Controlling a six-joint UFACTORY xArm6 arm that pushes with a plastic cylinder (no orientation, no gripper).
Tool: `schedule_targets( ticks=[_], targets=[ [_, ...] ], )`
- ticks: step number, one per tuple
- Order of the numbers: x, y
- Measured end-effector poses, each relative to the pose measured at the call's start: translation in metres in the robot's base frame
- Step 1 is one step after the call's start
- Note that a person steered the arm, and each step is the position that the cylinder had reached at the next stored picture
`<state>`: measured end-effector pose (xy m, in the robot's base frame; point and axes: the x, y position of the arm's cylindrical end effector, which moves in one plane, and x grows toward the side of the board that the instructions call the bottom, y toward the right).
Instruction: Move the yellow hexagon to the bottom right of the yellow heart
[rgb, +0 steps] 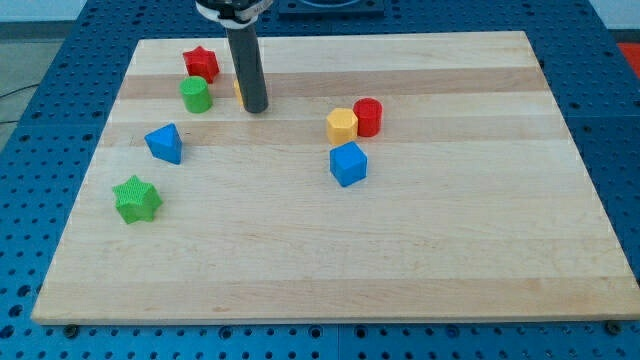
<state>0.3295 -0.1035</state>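
Sitting mid-board, yellow hexagon (342, 125) touches red cylinder (368, 117), above blue cube (348, 164).

No readable text, labels, brands, numbers or signs anywhere in the camera view. The tabletop (400, 250) is bare pale wood with grain only, no markings. The blocks carry plain coloured faces, nothing printed or moulded that reads as a character. The dark rod above my tip (256, 108) is unmarked. The blue perforated surface (30, 200) around the tabletop shows a grid of holes only, no lettering.
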Motion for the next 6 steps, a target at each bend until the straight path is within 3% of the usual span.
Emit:
schedule_targets(
  ticks=[1,3,5,6],
  targets=[
    [-0.013,0.041],
    [0.024,0.163],
    [0.046,0.169],
    [0.046,0.113]
  ],
)
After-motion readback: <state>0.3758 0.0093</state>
